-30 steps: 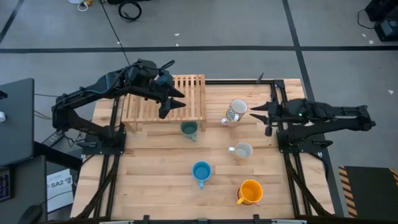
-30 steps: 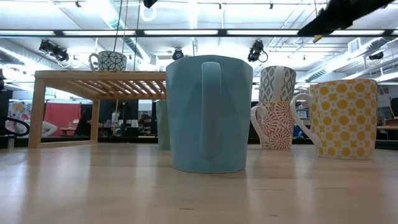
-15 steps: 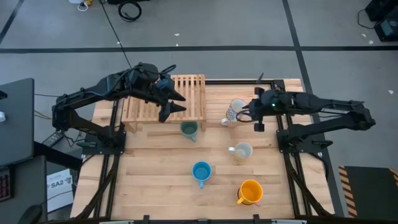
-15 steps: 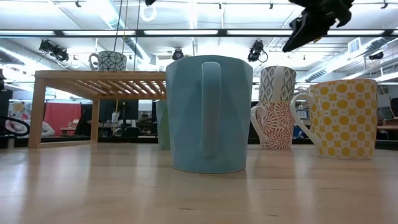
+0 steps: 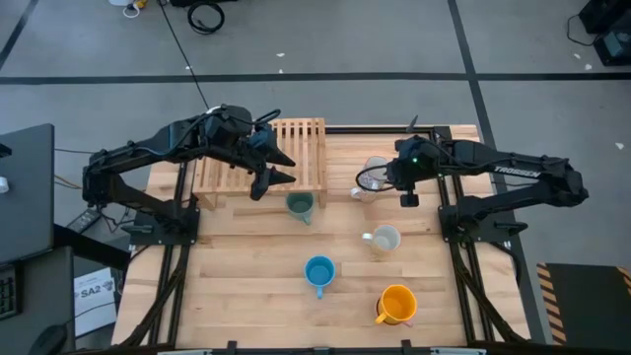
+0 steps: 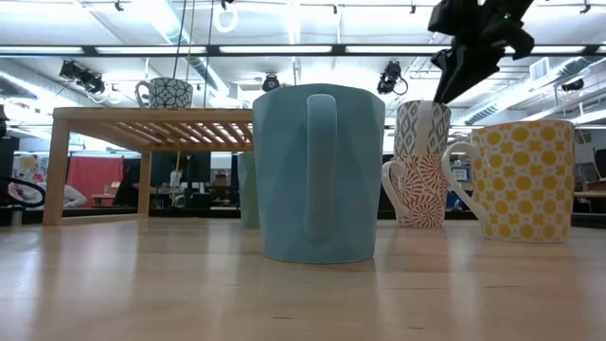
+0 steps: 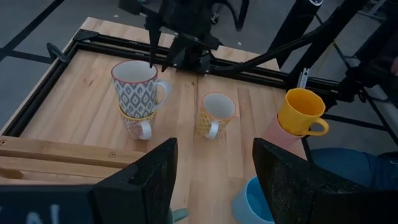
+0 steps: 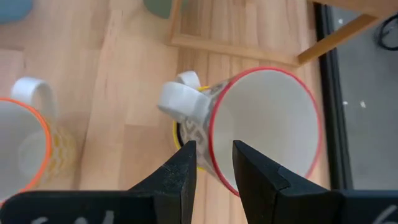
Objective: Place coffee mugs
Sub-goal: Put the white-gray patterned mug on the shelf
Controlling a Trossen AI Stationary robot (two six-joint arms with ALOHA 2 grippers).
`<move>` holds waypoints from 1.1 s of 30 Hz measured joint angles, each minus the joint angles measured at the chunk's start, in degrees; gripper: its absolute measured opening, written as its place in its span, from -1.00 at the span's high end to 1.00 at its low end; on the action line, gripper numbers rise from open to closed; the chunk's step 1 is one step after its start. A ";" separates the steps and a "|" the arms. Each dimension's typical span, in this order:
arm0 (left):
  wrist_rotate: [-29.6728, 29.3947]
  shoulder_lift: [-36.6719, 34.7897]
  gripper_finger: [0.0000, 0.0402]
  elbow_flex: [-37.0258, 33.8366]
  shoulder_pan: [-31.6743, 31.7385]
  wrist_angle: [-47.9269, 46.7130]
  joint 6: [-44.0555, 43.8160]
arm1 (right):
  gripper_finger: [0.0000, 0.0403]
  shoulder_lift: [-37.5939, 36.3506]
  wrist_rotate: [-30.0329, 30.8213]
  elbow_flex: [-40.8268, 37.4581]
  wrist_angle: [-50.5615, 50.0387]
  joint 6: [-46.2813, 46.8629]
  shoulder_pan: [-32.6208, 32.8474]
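The pale wooden counter [image 5: 256,296] fills the lower centre of the high view, with the slatted wooden rack [image 5: 296,148] at its upper left. The left pincer [image 5: 271,168] hangs over the rack's front edge, fingers spread and empty. The right pincer [image 5: 370,180], upper right of centre, hovers directly above the red-rimmed grey-patterned white mug [image 8: 261,124], which is stacked on a red-patterned white mug [image 6: 417,192]. Its fingers stand slightly apart, one each side of the near rim, gripping nothing (wrist view). To grasp well, I judge it should descend straight, pinch the rim wall beside the handle, then lift vertically so the lower mug stays put
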 joint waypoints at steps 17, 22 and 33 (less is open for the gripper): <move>0.00 -0.02 -0.07 0.00 0.03 0.00 -0.02 | 0.59 6.96 -2.39 0.02 -0.68 -2.35 -1.22; 0.00 -0.02 -0.07 0.00 0.03 0.02 -0.02 | 0.84 6.88 -2.09 0.00 -1.21 -2.36 -1.22; 0.00 -0.02 -0.07 0.00 0.05 0.02 -0.02 | 0.86 6.78 -1.80 0.00 -0.83 -2.41 -1.22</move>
